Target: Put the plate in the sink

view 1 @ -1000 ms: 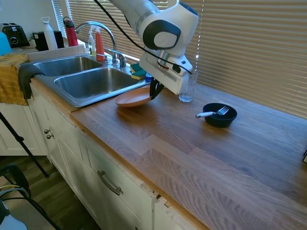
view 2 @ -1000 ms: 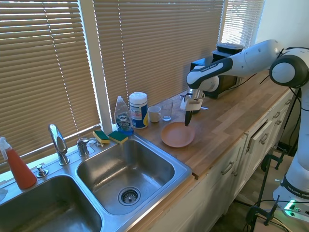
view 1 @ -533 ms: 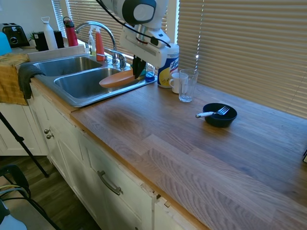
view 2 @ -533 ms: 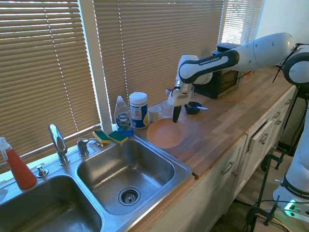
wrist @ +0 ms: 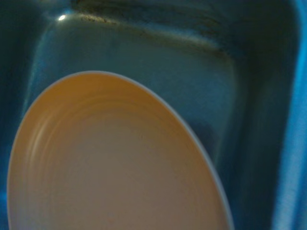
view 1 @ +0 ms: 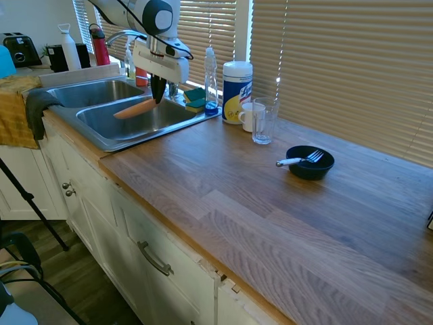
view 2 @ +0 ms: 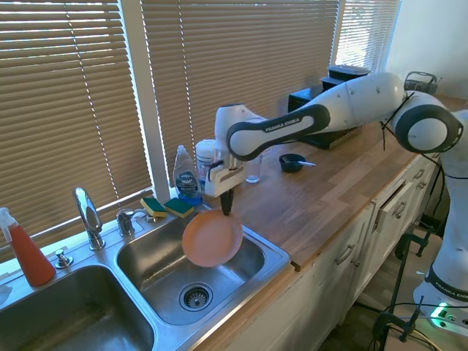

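The two-finger gripper (view 2: pixel 226 212) on the white arm is closed on the rim of the round, shallow, salmon-orange plate (view 2: pixel 212 238); the plate hangs tilted in the air above the basin of the stainless-steel double sink (view 2: pixel 252 274) nearer the wooden countertop (view 1: pixel 284 203), not touching the basin floor; the wrist view shows the plate's face (wrist: pixel 110 163) over the steel basin; two green-and-yellow sponges (view 2: pixel 168 207) lie on the sink ledge beside the curved chrome faucet (view 2: pixel 88 213).
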Available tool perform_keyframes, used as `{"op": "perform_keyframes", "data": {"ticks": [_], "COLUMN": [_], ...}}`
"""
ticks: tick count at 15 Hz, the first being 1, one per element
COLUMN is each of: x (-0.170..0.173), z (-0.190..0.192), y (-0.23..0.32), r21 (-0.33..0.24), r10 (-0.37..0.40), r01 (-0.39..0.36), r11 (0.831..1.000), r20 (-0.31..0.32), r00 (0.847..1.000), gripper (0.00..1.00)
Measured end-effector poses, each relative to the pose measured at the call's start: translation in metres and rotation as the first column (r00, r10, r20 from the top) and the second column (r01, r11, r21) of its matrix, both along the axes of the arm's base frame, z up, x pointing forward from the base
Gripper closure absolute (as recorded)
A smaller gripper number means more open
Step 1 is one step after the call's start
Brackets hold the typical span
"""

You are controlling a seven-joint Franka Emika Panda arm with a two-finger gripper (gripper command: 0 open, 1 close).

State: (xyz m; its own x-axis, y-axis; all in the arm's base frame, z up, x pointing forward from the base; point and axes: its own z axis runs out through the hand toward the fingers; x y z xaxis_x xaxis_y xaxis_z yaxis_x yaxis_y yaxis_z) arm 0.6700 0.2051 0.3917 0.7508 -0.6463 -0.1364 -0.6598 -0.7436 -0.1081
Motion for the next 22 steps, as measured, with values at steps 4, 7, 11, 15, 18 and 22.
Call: {"op": "perform_keyframes", "data": {"ticks": [4,7,11,15,18,22], "x": [0.027,0.044,0.058,0.061,0.062,0.062], "z": [-0.055,-0.087,-0.104,-0.104,-0.101,-0.062], "y": [0.042,0.053,0.052,0.052,0.051,0.050], "r21": [-0.025,-0.038,-0.046,-0.048,-0.046,-0.031], "r10": [0.003,-0.006,-0.027,-0.033,-0.036,-0.045], "r01": [-0.004,0.003,0.022,0.028,0.031,0.043], "r11": [1.000,0.999,0.999,0.998,0.998,0.999], "r20": [-0.052,-0.089,-0.103,-0.109,-0.100,-0.047], "r00": [0.999,0.996,0.994,0.994,0.994,0.998], "gripper": [1.00,0.00,0.00,0.00,0.00,0.00]}}
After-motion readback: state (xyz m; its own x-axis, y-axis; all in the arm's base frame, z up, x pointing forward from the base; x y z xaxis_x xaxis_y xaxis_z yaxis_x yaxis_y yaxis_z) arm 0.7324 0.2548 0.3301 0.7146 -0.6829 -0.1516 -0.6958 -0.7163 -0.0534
